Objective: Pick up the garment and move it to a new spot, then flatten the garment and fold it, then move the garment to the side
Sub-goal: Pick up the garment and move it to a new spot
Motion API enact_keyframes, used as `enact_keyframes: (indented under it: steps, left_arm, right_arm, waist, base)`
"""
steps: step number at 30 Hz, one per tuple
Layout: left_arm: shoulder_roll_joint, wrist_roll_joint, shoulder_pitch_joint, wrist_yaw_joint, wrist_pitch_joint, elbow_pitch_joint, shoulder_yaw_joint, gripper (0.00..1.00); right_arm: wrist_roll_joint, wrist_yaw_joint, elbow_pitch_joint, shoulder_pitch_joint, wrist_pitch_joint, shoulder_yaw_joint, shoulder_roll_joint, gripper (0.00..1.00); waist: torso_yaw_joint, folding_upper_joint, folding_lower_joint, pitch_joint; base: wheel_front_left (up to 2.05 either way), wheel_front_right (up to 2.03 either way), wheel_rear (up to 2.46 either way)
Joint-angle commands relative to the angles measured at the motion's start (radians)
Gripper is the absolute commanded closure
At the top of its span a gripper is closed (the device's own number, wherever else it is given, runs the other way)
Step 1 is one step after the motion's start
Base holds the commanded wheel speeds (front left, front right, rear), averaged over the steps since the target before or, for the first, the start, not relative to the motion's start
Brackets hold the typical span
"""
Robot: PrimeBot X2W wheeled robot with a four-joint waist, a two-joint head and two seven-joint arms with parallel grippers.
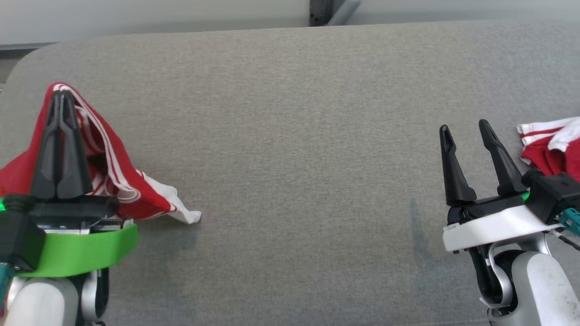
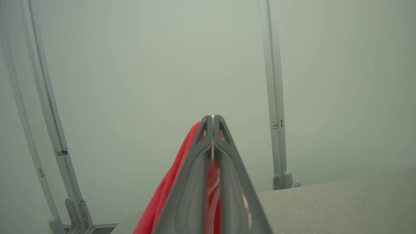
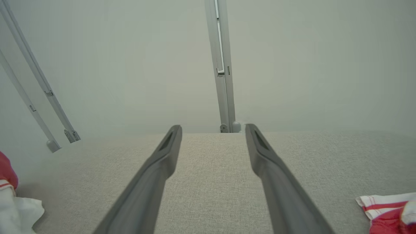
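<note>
The garment (image 1: 118, 181) is red with white stripes and white trim. It hangs bunched from my left gripper (image 1: 63, 93), which is shut on its top fold at the left of the grey cloth-covered table (image 1: 294, 136); its lower white corner rests on the table. In the left wrist view the fingers of the left gripper (image 2: 213, 117) press together with the red garment (image 2: 169, 185) between and beside them. My right gripper (image 1: 464, 127) stands open at the right with nothing between its fingers. In the right wrist view the right gripper (image 3: 213, 126) is open above the bare table, with the garment (image 3: 13, 208) at the left edge.
A second red and white piece of clothing (image 1: 550, 142) lies at the table's right edge, just right of my right gripper; it also shows as clothing (image 3: 390, 211) in the right wrist view. A pale wall with grey metal rails (image 3: 222, 65) stands behind the table.
</note>
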Motion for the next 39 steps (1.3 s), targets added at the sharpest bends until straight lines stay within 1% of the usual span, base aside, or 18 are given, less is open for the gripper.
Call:
enact_keyframes:
  steps: [1, 5, 6, 7, 11, 15, 19, 22, 24, 26, 29, 30, 31, 32, 39]
  left_arm:
    - [-0.006, 0.006, -0.026, -0.015, 0.010, -0.011, -0.025, 1.00]
    - [-0.021, 0.011, -0.077, -0.058, 0.039, -0.010, -0.107, 1.00]
    - [-0.021, 0.011, -0.077, -0.058, 0.039, -0.010, -0.107, 1.00]
    - [-0.025, 0.015, -0.093, -0.068, 0.047, -0.006, -0.128, 1.00]
    - [-0.059, 0.026, -0.173, -0.121, 0.075, 0.027, -0.225, 1.00]
    - [-0.098, 0.036, -0.264, -0.169, 0.096, 0.085, -0.302, 1.00]
    - [-0.129, 0.039, -0.325, -0.210, 0.123, 0.174, -0.369, 1.00]
    - [-0.146, 0.029, -0.347, -0.228, 0.128, 0.258, -0.398, 1.00]
    - [-0.154, 0.021, -0.357, -0.235, 0.128, 0.315, -0.410, 1.00]
    - [-0.158, 0.020, -0.367, -0.240, 0.123, 0.365, -0.416, 1.00]
    - [-0.173, 0.009, -0.394, -0.249, 0.099, 0.445, -0.427, 0.99]
    - [-0.176, 0.004, -0.399, -0.250, 0.091, 0.461, -0.426, 0.44]
    - [-0.176, 0.004, -0.399, -0.250, 0.091, 0.461, -0.426, 0.44]
    - [-0.176, 0.005, -0.405, -0.250, 0.082, 0.474, -0.427, 0.00]
    - [-0.187, -0.017, -0.407, -0.223, -0.003, 0.505, -0.388, 0.00]
  right_arm:
    - [0.005, 0.000, -0.004, -0.011, -0.012, -0.001, 0.004, 0.00]
    - [0.012, 0.000, 0.006, -0.017, -0.032, 0.008, 0.016, 0.00]
    - [0.012, 0.000, 0.006, -0.017, -0.032, 0.008, 0.016, 0.00]
    - [0.014, 0.000, 0.010, -0.021, -0.036, 0.015, 0.018, 0.00]
    - [0.032, 0.000, 0.030, -0.034, -0.066, 0.021, 0.027, 0.00]
    - [0.053, 0.000, 0.059, -0.043, -0.100, 0.036, 0.032, 0.00]
    - [0.086, 0.000, 0.092, -0.054, -0.132, 0.055, 0.034, 0.00]
    - [0.115, 0.000, 0.117, -0.061, -0.155, 0.068, 0.034, 0.00]
    - [0.127, 0.000, 0.130, -0.064, -0.167, 0.071, 0.034, 0.00]
    - [0.134, 0.000, 0.141, -0.069, -0.174, 0.075, 0.035, 0.00]
    - [0.140, 0.000, 0.162, -0.081, -0.184, 0.071, 0.034, 0.00]
    - [0.141, 0.000, 0.165, -0.086, -0.185, 0.071, 0.034, 0.00]
    - [0.141, 0.000, 0.165, -0.086, -0.185, 0.071, 0.034, 0.00]
    - [0.138, 0.000, 0.170, -0.089, -0.186, 0.067, 0.034, 0.00]
    - [0.099, 0.000, 0.184, -0.105, -0.190, 0.050, 0.033, 0.00]
  waist:
    - [-0.097, -0.0001, 0.0000, 0.039]
    - [-0.190, -0.0001, 0.0000, 0.081]
    - [-0.190, -0.0001, 0.0000, 0.081]
    - [-0.217, -0.0001, 0.0000, 0.094]
    - [-0.315, -0.0001, 0.0000, 0.148]
    - [-0.407, -0.0001, 0.0000, 0.207]
    - [-0.481, -0.0001, 0.0000, 0.257]
    - [-0.517, -0.0001, 0.0000, 0.283]
    - [-0.528, -0.0001, 0.0000, 0.295]
    - [-0.532, -0.0001, 0.0000, 0.303]
    - [-0.519, -0.0001, 0.0000, 0.310]
    - [-0.513, -0.0001, 0.0000, 0.309]
    - [-0.513, -0.0001, 0.0000, 0.309]
    - [-0.504, -0.0001, 0.0000, 0.306]
    - [-0.411, -0.0001, 0.0000, 0.256]
  base:
    - [0.00, 0.00, 0.00]
    - [0.00, 0.00, 0.00]
    - [0.00, 0.00, 0.00]
    - [0.00, 0.00, 0.00]
    - [0.00, 0.00, 0.00]
    - [0.00, 0.00, 0.00]
    - [0.00, 0.00, 0.00]
    - [0.00, 0.00, 0.00]
    - [0.00, 0.00, 0.00]
    - [0.00, 0.00, 0.00]
    - [0.00, 0.00, 0.00]
    - [0.00, 0.00, 0.00]
    - [0.00, 0.00, 0.00]
    - [0.00, 0.00, 0.00]
    - [0.00, 0.00, 0.00]
